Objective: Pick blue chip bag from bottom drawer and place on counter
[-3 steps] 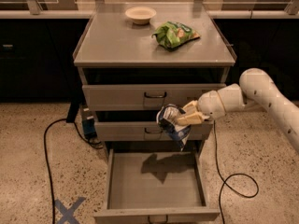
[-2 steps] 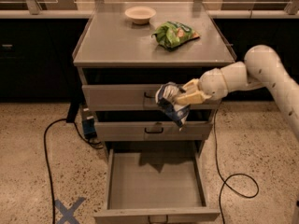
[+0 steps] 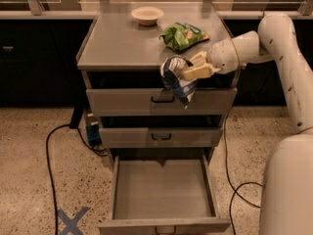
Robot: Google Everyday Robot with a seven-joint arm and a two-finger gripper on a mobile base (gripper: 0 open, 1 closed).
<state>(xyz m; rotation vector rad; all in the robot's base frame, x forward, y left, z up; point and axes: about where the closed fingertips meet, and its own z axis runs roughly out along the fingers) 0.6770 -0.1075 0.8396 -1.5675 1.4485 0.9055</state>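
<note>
Hanging in front of the top drawer (image 3: 161, 101), just below the front lip of the surface (image 3: 122, 43), the blue chip bag (image 3: 173, 80) was clamped in the pincer (image 3: 188, 68), whose tan fingers (image 3: 196, 73) pressed together on its upper half. The bottom drawer (image 3: 161, 185) stood pulled out with a bare floor, so the picking part looked done. What seemed left was to raise the bag over the edge, set it down and let go.

The bag was glossy, crinkled foil, dark blue with white and silver patches, and its lower end drooped limp. The drawer was flat grey sheet metal with low walls. The surface was smooth, dull grey and rectangular, carrying a crumpled green snack bag (image 3: 182, 35) and a shallow pale bowl (image 3: 147, 14).
</note>
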